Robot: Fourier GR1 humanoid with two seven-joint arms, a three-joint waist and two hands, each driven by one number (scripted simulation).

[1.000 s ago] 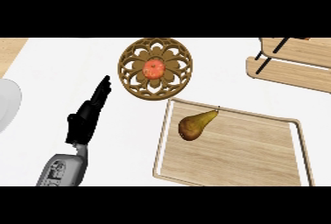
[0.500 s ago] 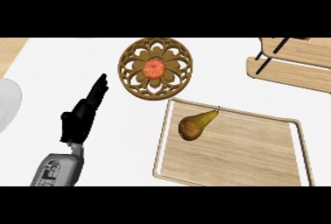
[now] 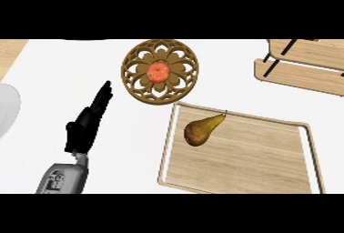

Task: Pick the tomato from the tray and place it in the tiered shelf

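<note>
Red tomato [image 3: 159, 71], round without long axis, centres carved tray [image 3: 137, 86].

- No text, label, brand, number or sign can be read anywhere in the head view.
- Only a carved flower pattern is borne by the round wooden trivet [image 3: 160, 72]; no letters are formed by it.

Left hand [image 3: 86, 125] edge-on, fingers straight
</note>
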